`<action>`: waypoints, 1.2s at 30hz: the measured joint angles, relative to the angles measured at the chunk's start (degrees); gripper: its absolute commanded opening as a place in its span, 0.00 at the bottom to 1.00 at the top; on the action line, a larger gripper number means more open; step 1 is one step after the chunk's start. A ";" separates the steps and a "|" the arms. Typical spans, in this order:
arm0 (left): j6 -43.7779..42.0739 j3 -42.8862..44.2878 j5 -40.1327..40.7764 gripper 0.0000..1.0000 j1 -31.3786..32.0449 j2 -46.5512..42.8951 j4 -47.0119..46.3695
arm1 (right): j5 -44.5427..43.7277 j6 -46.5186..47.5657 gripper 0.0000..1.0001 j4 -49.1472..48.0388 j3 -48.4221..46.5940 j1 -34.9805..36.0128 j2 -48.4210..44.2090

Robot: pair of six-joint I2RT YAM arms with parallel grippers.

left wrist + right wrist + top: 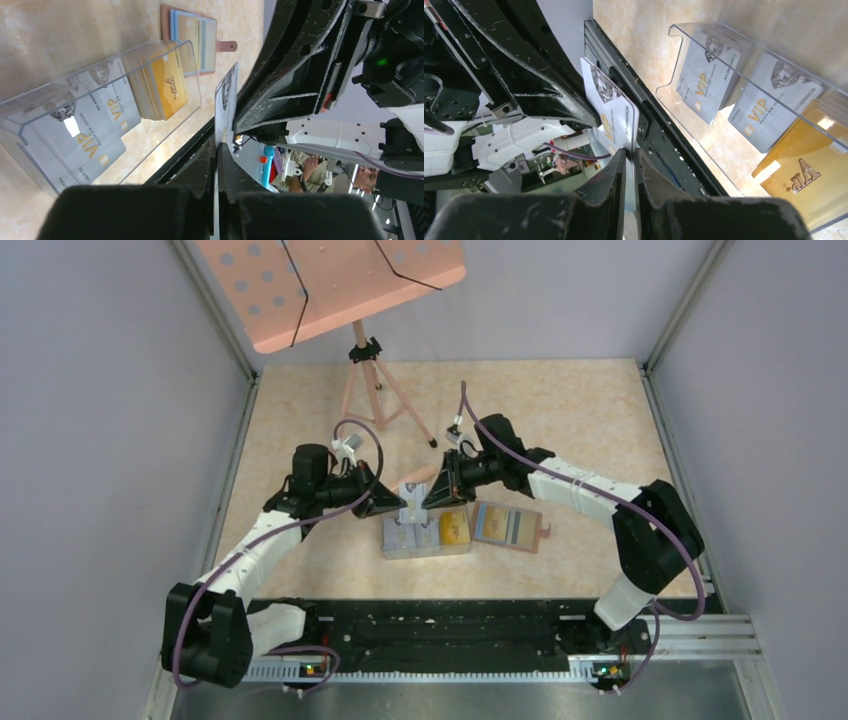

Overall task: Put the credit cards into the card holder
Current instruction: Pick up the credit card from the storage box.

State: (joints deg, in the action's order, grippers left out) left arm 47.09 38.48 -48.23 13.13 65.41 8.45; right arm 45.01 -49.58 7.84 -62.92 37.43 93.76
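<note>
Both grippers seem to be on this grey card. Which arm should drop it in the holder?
Left, narrowly. Both the left gripper and right gripper pinch the grey card, but the grey stacks sit at the left end of the card holder, nearest the left gripper.

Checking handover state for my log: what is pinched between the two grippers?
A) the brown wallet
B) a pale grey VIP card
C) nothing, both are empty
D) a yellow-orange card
B: the grey card, printed VIP, is clamped by both the right gripper and the left gripper. The yellow-orange cards lie inside the clear card holder.
</note>
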 measured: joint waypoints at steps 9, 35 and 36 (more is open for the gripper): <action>-1.66 0.52 0.68 0.00 0.96 0.15 2.34 | -0.42 0.55 0.50 -0.26 0.24 0.46 0.00; -0.63 0.26 2.01 0.00 1.05 -0.79 1.73 | -0.31 -6.62 0.47 -10.73 5.51 0.13 -0.07; -0.63 0.26 1.79 0.00 1.07 -0.81 1.66 | -0.46 -6.69 0.47 -11.04 5.51 0.13 -0.07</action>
State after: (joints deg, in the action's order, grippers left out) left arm 46.46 38.74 -46.44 14.20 64.60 10.11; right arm 44.56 -56.27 -3.20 -57.41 37.56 93.69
